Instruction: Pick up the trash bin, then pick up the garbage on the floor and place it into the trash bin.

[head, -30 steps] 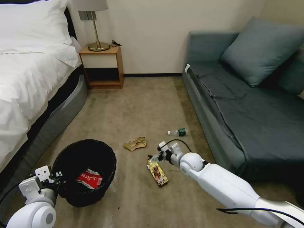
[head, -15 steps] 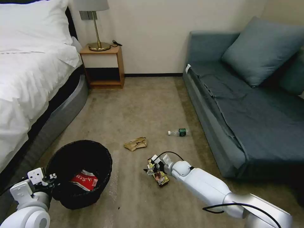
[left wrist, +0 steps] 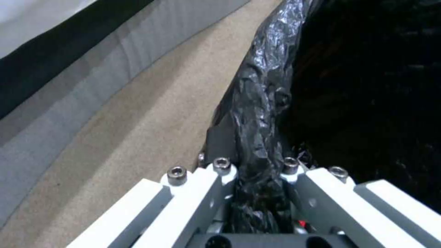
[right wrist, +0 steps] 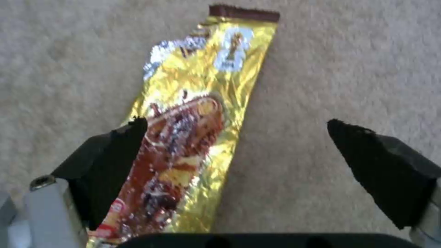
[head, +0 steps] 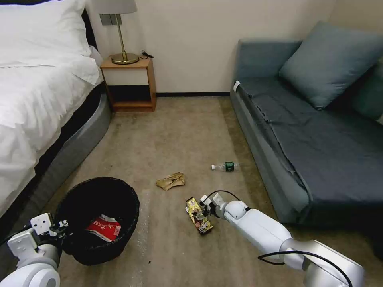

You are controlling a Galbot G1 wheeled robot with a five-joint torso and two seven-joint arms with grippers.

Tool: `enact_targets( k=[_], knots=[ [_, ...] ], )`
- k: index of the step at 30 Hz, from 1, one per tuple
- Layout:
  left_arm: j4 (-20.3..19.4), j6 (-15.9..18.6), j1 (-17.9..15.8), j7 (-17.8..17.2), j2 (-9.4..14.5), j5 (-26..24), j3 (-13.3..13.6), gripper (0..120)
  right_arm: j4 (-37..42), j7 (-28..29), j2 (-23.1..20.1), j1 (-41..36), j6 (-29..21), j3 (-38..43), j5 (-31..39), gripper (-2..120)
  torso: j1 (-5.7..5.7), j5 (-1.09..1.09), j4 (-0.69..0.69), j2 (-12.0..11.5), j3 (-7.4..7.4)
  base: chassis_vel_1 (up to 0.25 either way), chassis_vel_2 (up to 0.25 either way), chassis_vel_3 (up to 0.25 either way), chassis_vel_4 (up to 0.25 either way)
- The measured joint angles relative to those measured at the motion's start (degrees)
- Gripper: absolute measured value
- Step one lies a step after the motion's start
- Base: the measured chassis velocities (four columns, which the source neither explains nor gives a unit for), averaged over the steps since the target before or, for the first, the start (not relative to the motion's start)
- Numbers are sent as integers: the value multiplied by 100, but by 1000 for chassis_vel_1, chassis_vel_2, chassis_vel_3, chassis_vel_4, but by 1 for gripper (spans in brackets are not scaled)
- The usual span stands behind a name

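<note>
The black trash bin point(head: 79, 199) is held up off the carpet at lower left, with a red snack wrapper point(head: 103, 228) inside. My left gripper point(head: 60, 230) is shut on its bag-lined rim point(left wrist: 266, 96), the fingers point(left wrist: 216, 179) pinching the crinkled plastic. A gold-brown bar wrapper point(head: 204, 225) lies flat on the floor. My right gripper point(head: 201, 211) hovers low over it, open, with one fingertip point(right wrist: 124, 144) over the wrapper point(right wrist: 193, 113) and the other above bare carpet. A crumpled tan paper bag point(head: 170, 180) and a small clear bottle point(head: 224, 166) lie farther off.
A bed point(head: 36, 99) runs along the left and a blue-grey sofa point(head: 303, 147) along the right. A wooden nightstand point(head: 129, 85) with a lamp stands at the far wall. Open carpet lies between them.
My right gripper dropped from above the bar wrapper's far end down onto it, then shifted slightly right. The left gripper drew the bin a little leftward and nearer.
</note>
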Motion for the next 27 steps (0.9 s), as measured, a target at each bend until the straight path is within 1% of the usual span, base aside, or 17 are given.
enact_targets(
  k=[9,21,26,27],
  knots=[
    [-24,-10,38,0,12,0,-52,3,-126,-92,40,-29,102,19,-194,100,0,0,0,0,0,0,0,0,0],
    [29,-31,11,3,13,0,-31,3,-149,-156,50,-119,179,-21,-302,100,0,0,0,0,0,0,0,0,0],
    [53,-34,-18,4,11,5,-25,3,-152,-169,38,-133,260,-17,-345,94,0,0,0,0,0,0,0,0,0],
    [63,-34,-29,4,12,6,-20,3,-152,-184,33,-134,294,-14,-346,88,0,0,0,0,0,0,0,0,0]
  ],
)
